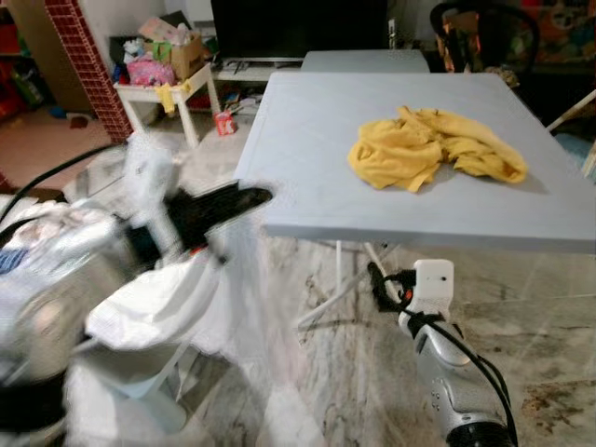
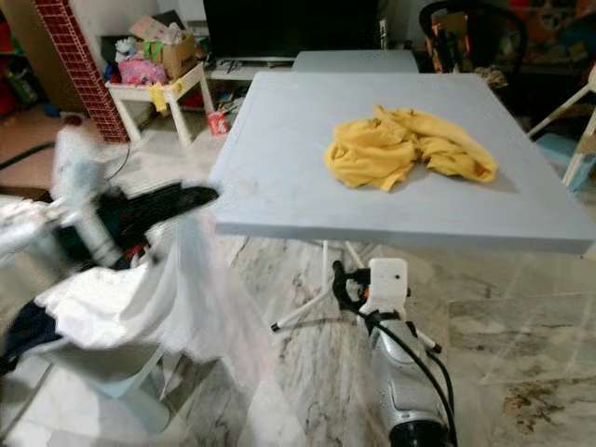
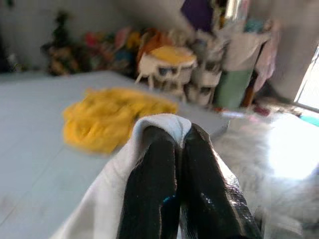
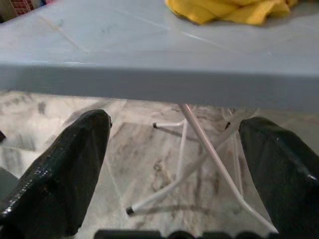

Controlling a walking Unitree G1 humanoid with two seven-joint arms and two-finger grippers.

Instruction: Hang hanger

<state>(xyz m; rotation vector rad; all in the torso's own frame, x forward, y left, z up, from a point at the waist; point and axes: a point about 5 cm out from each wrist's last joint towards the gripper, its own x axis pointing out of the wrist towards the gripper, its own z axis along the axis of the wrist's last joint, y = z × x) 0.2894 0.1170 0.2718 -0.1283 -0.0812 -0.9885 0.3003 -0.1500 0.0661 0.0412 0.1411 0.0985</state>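
No text, label, brand, number or sign can be read anywhere, except a letter K on the red carton

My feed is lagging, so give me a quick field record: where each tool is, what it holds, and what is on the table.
left tool: shut on white cloth, raised at the table's near left corner, blurred
right tool: open, holding nothing, low in front of the table edge, pointing under it
table: grey, folding, white legs
on table: yellow cloth, crumpled, toward the far right
hanger: cannot make one out
floor: marble tile
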